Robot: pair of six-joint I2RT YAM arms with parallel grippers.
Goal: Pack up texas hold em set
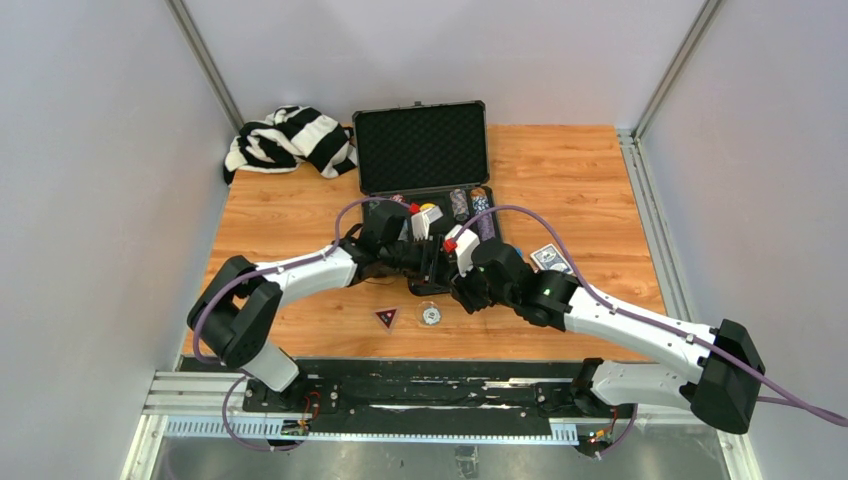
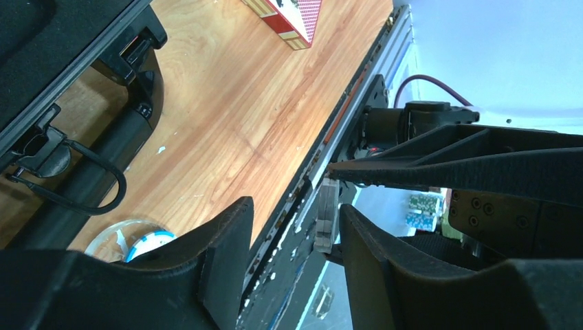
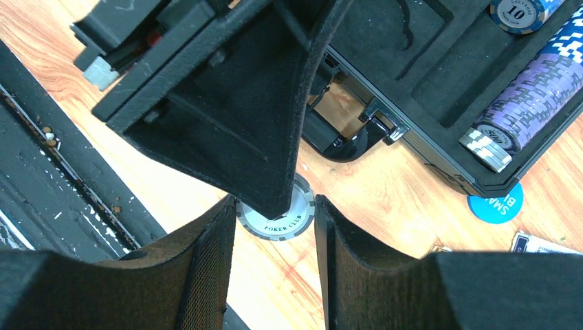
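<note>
The black case (image 1: pixel 420 150) lies open at the far middle of the table (image 1: pixel 290 215), with chip stacks (image 3: pixel 526 93) in its foam tray. Just near of it both arms meet over a grey poker chip (image 3: pixel 285 223). The right gripper (image 3: pixel 275 206) flanks the chip; I cannot tell whether it pinches it. The left gripper (image 2: pixel 294 206) is spread, with nothing between its fingers

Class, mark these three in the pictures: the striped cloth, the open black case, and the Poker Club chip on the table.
striped cloth (image 1: pixel 290 140), top view, middle of its folds.
black case (image 1: pixel 422 148), top view, foam of the raised lid.
Poker Club chip (image 3: pixel 282 222), right wrist view, its printed face.
</note>
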